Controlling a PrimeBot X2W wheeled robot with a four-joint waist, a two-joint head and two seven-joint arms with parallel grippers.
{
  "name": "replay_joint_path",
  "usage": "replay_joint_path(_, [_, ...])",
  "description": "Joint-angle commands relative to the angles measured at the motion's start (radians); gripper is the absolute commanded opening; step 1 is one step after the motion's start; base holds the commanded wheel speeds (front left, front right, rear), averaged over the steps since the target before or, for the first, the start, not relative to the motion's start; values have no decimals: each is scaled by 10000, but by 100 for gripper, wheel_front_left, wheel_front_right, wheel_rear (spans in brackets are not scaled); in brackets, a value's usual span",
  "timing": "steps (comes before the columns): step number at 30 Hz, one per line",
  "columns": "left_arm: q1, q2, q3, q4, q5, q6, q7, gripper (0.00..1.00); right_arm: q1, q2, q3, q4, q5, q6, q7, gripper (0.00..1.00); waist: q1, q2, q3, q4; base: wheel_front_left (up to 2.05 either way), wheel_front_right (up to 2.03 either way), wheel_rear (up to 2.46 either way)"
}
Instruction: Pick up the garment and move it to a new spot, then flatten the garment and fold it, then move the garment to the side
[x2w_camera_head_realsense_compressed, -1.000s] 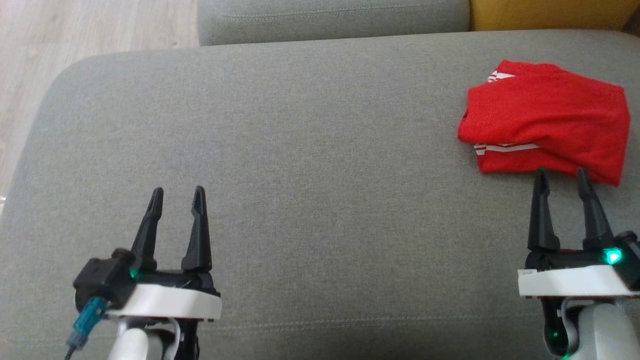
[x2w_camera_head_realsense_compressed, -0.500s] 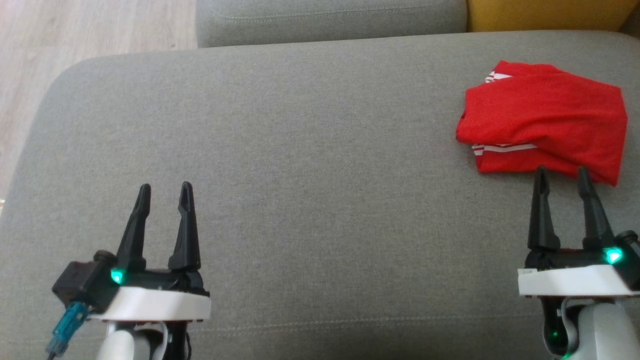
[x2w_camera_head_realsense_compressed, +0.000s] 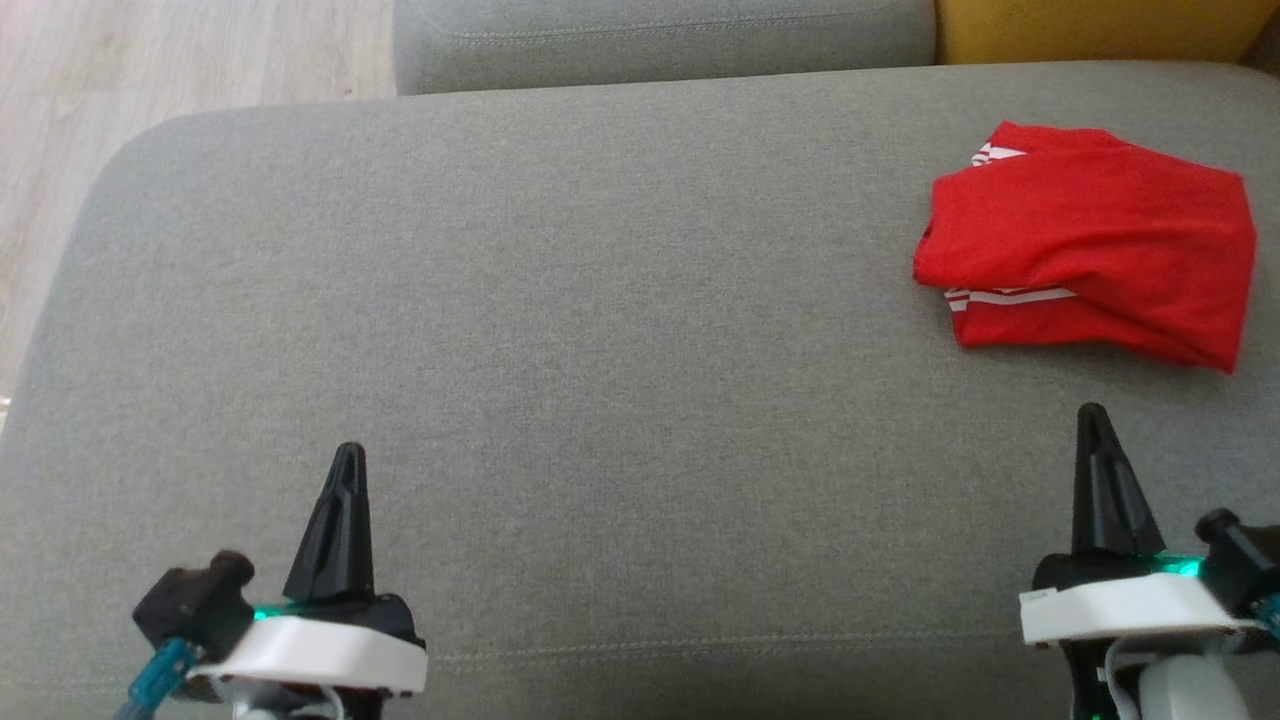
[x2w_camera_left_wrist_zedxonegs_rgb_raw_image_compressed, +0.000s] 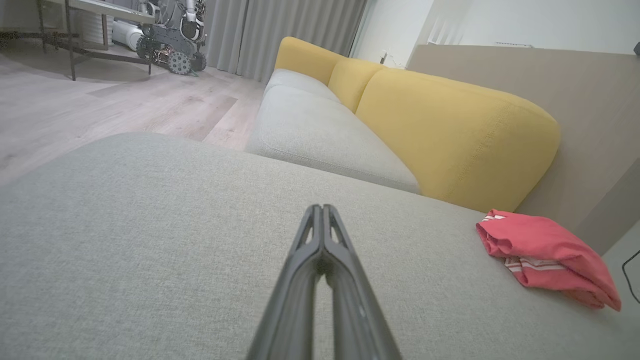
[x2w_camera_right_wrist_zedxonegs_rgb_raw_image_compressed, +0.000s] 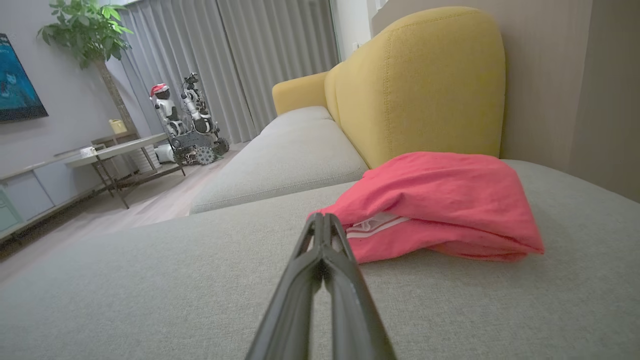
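Folded red fabric garment with white stripes (x2w_camera_head_realsense_compressed: 1085, 260): far right on grey woven sofa cushion (x2w_camera_head_realsense_compressed: 600, 300). Black-fingered left gripper (x2w_camera_head_realsense_compressed: 348, 455), right gripper (x2w_camera_head_realsense_compressed: 1092, 415): closed, empty, near. Could slump open if brushed, given loose layering.

Cushion (x2w_camera_head_realsense_compressed: 600, 330) open across center + left of frame; only obstacle = folded garment (x2w_camera_head_realsense_compressed: 1085, 255) upper right, w/ backrest (x2w_camera_head_realsense_compressed: 1090, 28) behind.
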Motion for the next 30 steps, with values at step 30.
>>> replay_joint_path(30, [-834,227,367,300,-3431,-173,703,0,-515,-147,-122,-300,3959,18,760,0,1,-1,-107,-44,0,0,0])
